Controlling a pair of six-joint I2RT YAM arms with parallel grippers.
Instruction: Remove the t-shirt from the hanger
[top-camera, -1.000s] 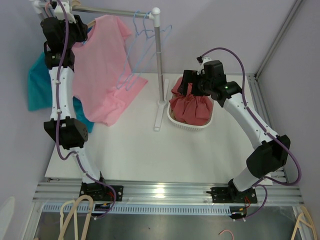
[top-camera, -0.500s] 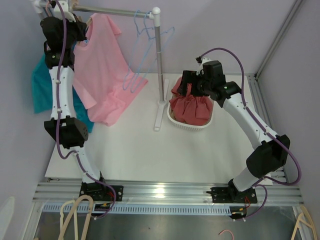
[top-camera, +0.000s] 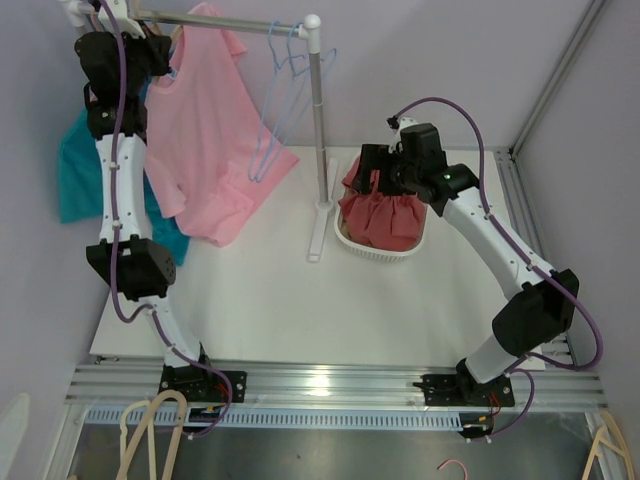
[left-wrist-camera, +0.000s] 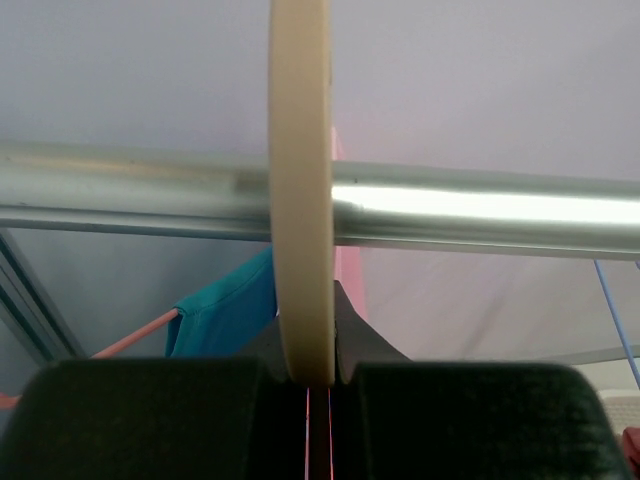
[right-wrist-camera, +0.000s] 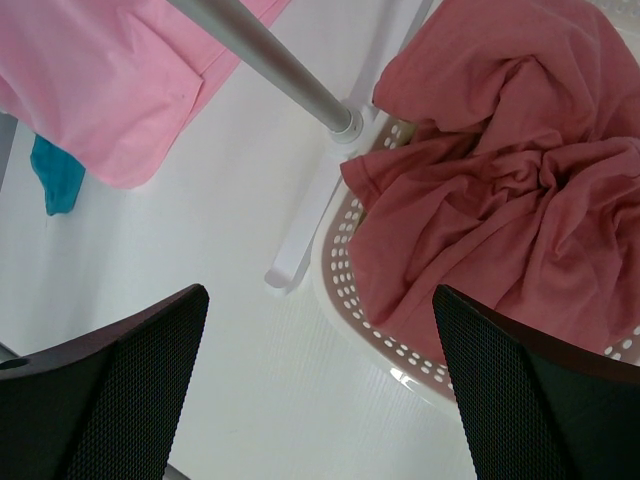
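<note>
Far left, the left gripper (left-wrist-camera: 320, 378) is clamped on the cream hanger (left-wrist-camera: 300, 200) at the rail (left-wrist-camera: 480, 208). The pink t-shirt (top-camera: 205, 140) hangs just right of it. The right gripper (right-wrist-camera: 318, 310) gapes wide above the basket (right-wrist-camera: 350, 300).

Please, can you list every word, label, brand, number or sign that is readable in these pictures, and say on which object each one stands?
None: no text, number or sign can be read in any view.
The pink t-shirt, the hanger, the rail, the red cloth and the basket all look plain, with no print or label showing.
</note>
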